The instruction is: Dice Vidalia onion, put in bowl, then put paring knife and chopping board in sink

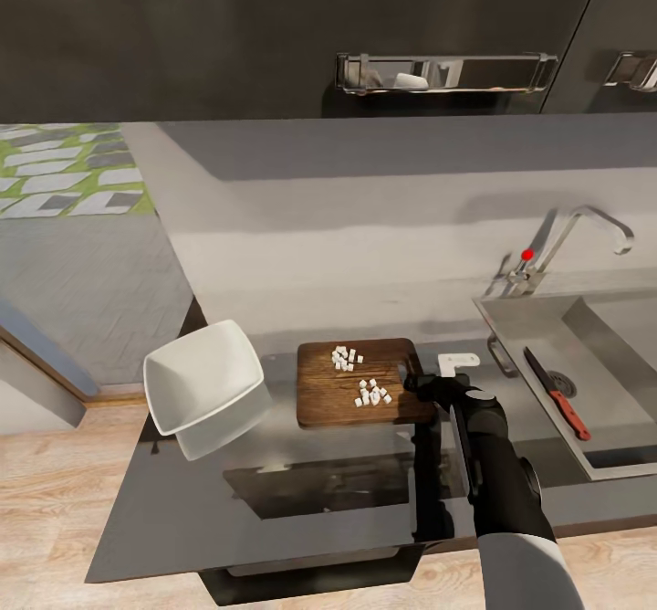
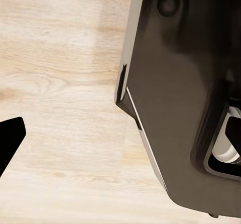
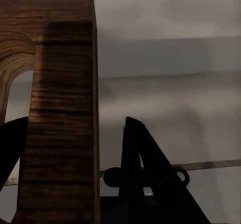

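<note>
Bowl: one white bowl (image 1: 203, 383) at the left of the surface (image 1: 301, 491), tilted, with no dice visible inside, well apart from the board.
Board: one brown board (image 1: 328, 400) at mid-surface, between bowl and sink.
Onion: diced, in two small clusters of white cubes (image 1: 347, 357) on the board; roughly twenty pieces, too small to count exactly.
Right hand: the right hand (image 1: 422, 382) sits at the board's slotted right end; the wrist view shows the board edge (image 3: 63, 123) between two dark fingers (image 3: 150, 179), which are open around it, not yet closed on it.
Left hand: the left wrist view looks down on wooden floor (image 2: 65, 83) and robot body; grip state cannot be told.
Sink: one steel sink (image 1: 538, 318) at the right, with tap and red knob.
Knife: one knife (image 1: 558, 394) already lying in the sink.
Progress: dicing done, knife placed; left to do, judging from this, are dice into bowl and board into sink.
</note>
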You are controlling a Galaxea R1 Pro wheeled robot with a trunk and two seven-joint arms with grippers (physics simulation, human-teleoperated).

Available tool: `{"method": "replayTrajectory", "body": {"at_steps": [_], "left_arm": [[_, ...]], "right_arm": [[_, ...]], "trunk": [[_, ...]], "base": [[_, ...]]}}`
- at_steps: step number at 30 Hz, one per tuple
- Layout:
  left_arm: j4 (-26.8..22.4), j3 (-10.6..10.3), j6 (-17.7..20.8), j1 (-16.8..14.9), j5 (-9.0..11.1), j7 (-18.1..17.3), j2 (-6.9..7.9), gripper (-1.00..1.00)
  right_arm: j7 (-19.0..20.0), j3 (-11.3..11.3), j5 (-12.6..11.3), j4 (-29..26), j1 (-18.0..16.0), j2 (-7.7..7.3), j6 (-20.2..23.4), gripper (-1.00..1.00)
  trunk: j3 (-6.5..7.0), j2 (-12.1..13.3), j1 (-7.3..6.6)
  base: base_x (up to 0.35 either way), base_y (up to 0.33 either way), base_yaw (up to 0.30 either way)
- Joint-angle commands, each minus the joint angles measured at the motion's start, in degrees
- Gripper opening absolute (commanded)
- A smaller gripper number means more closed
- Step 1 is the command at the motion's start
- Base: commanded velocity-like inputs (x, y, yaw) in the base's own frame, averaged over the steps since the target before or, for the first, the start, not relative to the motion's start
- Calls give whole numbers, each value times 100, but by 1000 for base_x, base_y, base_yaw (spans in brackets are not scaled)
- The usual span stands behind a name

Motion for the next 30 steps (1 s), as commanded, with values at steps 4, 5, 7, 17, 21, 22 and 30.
{"method": "replayTrajectory", "body": {"at_steps": [4, 5, 7, 17, 21, 22, 30], "left_arm": [[-7, -7, -2, 2, 60, -30, 4, 100], [-7, -7, -2, 2, 60, -30, 4, 100], [-7, -7, -2, 2, 60, -30, 4, 100], [-7, -7, -2, 2, 60, -30, 4, 100], [1, -7, -2, 2, 60, -30, 4, 100], [1, -7, -2, 2, 60, -30, 4, 100], [2, -7, -2, 2, 60, -30, 4, 100]], "right_arm": [[59, -16, 165, -6, -3, 6, 23, -100], [59, -16, 166, -6, -3, 6, 23, -100], [54, -16, 170, -9, -3, 6, 23, -100], [50, -16, 176, -11, -3, 6, 18, -100], [50, -16, 179, -11, -3, 6, 19, -100], [50, -16, 179, -11, -3, 6, 19, -100], [48, -16, 184, -11, -3, 6, 23, -100]], "trunk": [[-10, -8, 4], [-8, -8, 4], [2, -8, 4], [88, -8, 4], [124, -8, 4], [133, -8, 4], [205, -8, 4]], "base": [[0, 0, 0], [0, 0, 0], [0, 0, 0], [0, 0, 0], [0, 0, 0], [0, 0, 0], [0, 0, 0]]}}
